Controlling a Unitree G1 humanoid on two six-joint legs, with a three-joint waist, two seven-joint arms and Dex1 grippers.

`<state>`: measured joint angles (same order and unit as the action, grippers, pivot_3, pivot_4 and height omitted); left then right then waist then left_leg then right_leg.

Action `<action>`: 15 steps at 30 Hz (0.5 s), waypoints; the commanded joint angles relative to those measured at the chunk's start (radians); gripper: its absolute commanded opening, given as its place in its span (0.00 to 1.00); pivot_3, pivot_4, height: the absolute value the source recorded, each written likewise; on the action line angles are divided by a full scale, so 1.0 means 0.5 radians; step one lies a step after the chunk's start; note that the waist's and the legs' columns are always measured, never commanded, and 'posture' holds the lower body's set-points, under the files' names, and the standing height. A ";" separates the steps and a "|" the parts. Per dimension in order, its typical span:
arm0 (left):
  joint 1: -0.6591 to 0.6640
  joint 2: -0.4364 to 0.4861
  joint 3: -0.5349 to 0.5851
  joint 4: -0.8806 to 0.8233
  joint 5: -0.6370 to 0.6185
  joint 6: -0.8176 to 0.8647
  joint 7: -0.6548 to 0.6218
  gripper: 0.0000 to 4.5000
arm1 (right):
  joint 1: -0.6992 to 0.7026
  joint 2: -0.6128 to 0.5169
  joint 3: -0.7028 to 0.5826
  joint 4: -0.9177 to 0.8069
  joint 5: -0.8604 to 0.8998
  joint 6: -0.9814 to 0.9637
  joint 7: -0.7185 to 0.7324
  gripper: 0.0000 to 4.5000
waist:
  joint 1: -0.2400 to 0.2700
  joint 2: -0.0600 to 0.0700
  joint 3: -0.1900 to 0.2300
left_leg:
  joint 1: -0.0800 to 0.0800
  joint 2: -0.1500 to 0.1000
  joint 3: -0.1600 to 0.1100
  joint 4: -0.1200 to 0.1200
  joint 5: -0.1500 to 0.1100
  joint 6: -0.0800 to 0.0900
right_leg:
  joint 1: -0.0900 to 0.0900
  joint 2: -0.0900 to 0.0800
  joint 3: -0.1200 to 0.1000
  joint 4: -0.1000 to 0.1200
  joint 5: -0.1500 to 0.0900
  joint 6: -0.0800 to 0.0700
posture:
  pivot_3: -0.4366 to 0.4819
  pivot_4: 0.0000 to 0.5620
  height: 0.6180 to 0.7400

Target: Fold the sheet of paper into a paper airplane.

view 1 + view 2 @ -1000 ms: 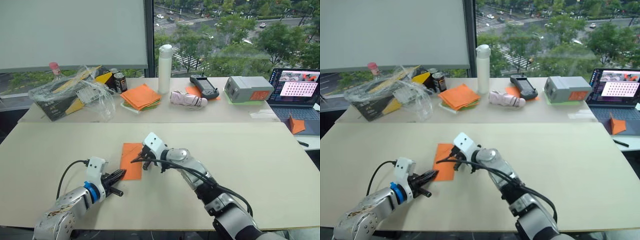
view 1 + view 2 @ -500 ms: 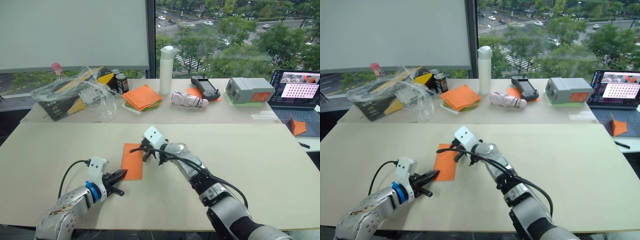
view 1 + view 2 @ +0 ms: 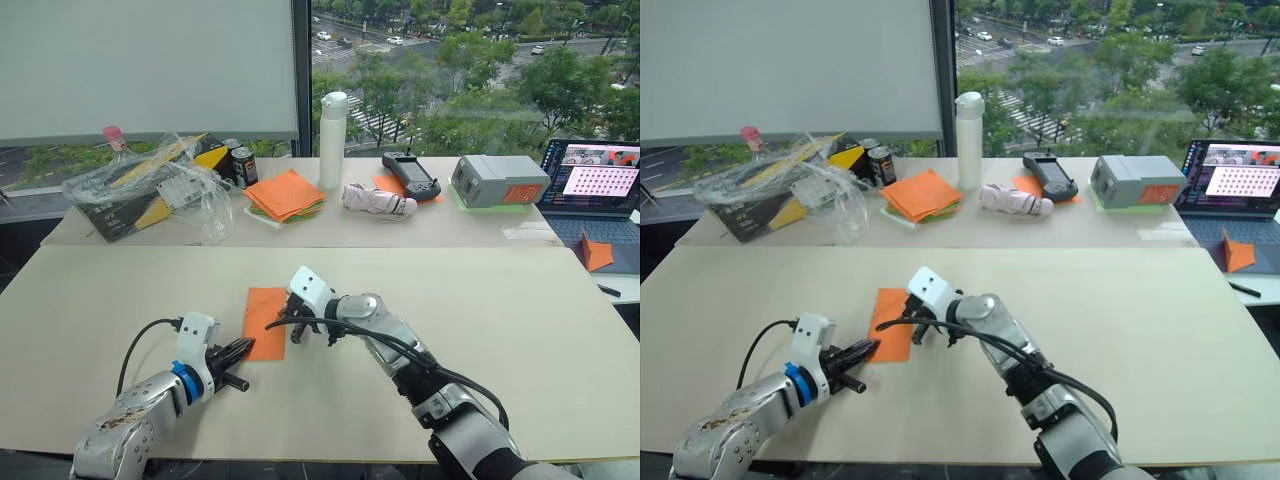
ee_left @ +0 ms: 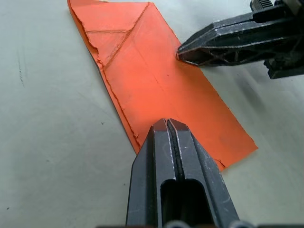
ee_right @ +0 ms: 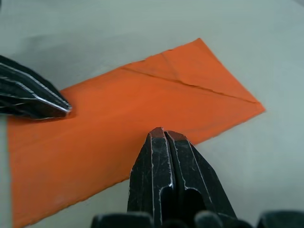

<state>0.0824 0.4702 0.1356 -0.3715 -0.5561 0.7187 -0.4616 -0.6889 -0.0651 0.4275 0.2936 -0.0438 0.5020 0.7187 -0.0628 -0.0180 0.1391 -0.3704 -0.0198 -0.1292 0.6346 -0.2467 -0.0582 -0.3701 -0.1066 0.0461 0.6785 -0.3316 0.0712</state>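
The sheet of paper point(image 3: 265, 322), folded into a narrow creased strip, lies flat on the table point(image 3: 520, 330). The left end effector point(image 4: 169, 124), fingers pressed together, touches its near end. The right end effector point(image 5: 164, 134), also closed, rests at its long edge.

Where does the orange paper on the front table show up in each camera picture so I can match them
Left eye view: the orange paper lies on the near table, left of center.
Right eye view: it lies left of center, well back from the front edge.
Left wrist view: it runs diagonally across the picture.
Right wrist view: it spans the middle.
Shared landmark: the left pincer at the paper's near edge, with the right pincer at its side edge.
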 commanded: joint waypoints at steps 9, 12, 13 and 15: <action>0.032 0.019 0.009 0.094 0.041 0.056 0.015 0.00 | 0.141 -0.155 0.121 -0.323 0.063 0.169 0.239 0.01 | 0.006 0.000 0.000 | 0.000 0.000 0.000 -0.002 0.000 0.000 | 0.000 0.000 0.000 -0.002 0.000 0.000 | 0.48 0.27 1.00; 0.029 0.021 0.011 0.097 0.041 0.058 0.012 0.00 | 0.175 -0.210 0.162 -0.388 0.082 0.193 0.307 0.01 | 0.009 0.000 0.000 | 0.000 0.000 0.000 -0.002 0.000 0.000 | 0.001 0.000 0.000 -0.004 0.000 0.000 | 0.48 0.27 1.00; 0.027 0.022 0.011 0.099 0.041 0.059 0.010 0.00 | 0.183 -0.220 0.172 -0.402 0.086 0.199 0.322 0.01 | 0.009 0.000 0.000 | 0.000 0.000 0.000 -0.002 0.000 0.000 | 0.001 0.000 0.000 -0.005 0.000 0.000 | 0.48 0.27 1.00; 0.021 0.022 0.011 0.102 0.042 0.061 0.008 0.00 | 0.196 -0.242 0.194 -0.430 0.094 0.207 0.356 0.01 | 0.010 0.000 0.000 | 0.000 0.000 0.000 -0.003 0.000 0.000 | 0.002 0.000 0.000 -0.006 0.000 0.000 | 0.48 0.27 1.00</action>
<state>0.0769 0.4706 0.1406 -0.3594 -0.5561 0.7204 -0.4712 -0.6079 -0.1788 0.4986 0.0966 -0.0082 0.5810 0.8705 -0.0580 -0.0180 0.1391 -0.3702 -0.0197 -0.1292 0.6332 -0.2467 -0.0582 -0.3692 -0.1066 0.0459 0.6753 -0.3317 0.0712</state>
